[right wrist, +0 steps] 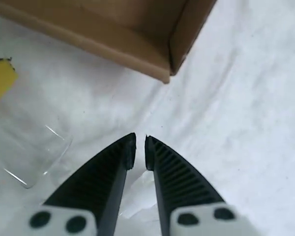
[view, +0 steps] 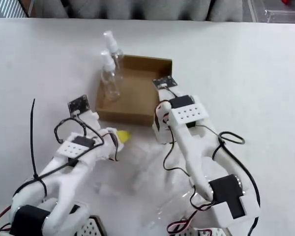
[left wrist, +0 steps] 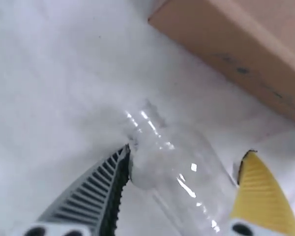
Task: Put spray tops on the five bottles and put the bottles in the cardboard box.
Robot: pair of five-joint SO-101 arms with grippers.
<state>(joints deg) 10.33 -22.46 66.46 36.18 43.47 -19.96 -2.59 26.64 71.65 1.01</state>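
Just beside the cardboard box (view: pixel 128 117), my left gripper (left wrist: pixel 189 151) pinches a clear bottle (left wrist: pixel 182 182) with a bare neck while my right gripper (right wrist: pixel 140 142) sits pressed almost together near the box's corner, so I judge capping comes next, needing a spray top fetched.

White cloth-covered table (view: pixel 255 64); grey ribbed panel (view: pixel 137 7) behind.
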